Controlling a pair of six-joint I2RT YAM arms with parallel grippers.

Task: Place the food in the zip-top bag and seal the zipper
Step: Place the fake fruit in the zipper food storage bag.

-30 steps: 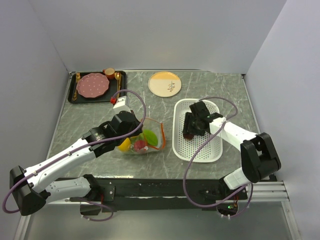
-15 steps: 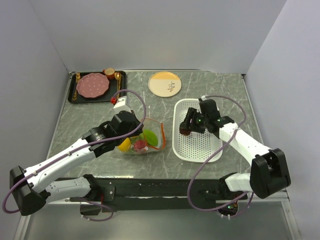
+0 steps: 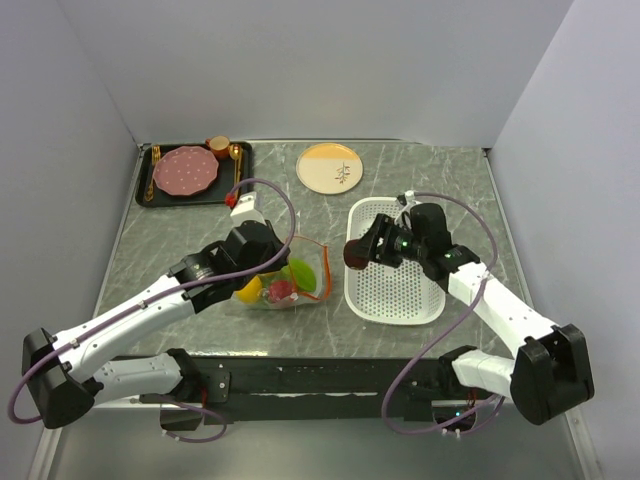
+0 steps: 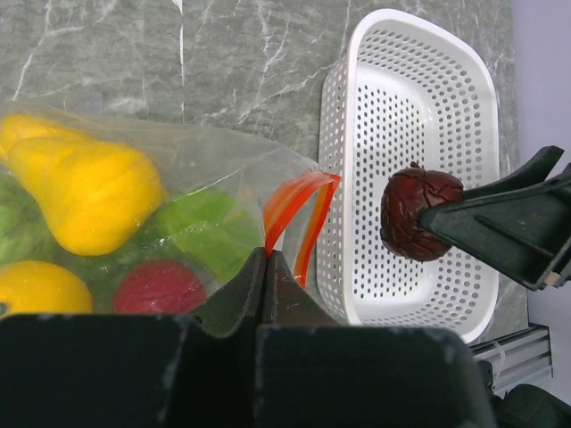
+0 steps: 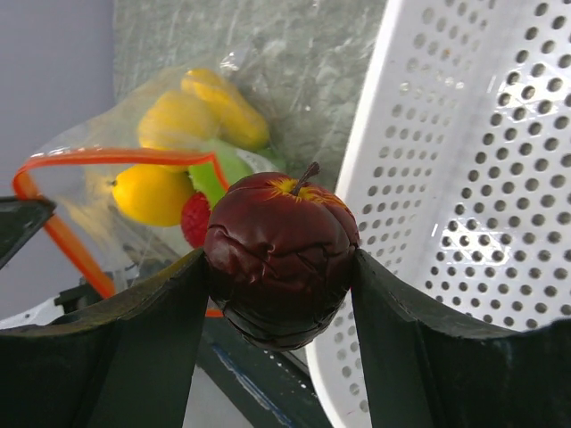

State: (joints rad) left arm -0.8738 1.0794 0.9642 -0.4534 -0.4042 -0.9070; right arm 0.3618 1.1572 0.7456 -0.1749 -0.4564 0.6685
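Right tool is gripping a wrinkled dark maroon ball; left tool, fully closed, is pinching the clear crinkly plastic bag.

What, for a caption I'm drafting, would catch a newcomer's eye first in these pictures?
The dark maroon ball, clamped in the right gripper at the left edge of the white basket, stands out first. Next comes the clear zip-top bag at mid-table, stuffed with yellow, green and red food, the left gripper pinching its edge by the orange-red zipper.
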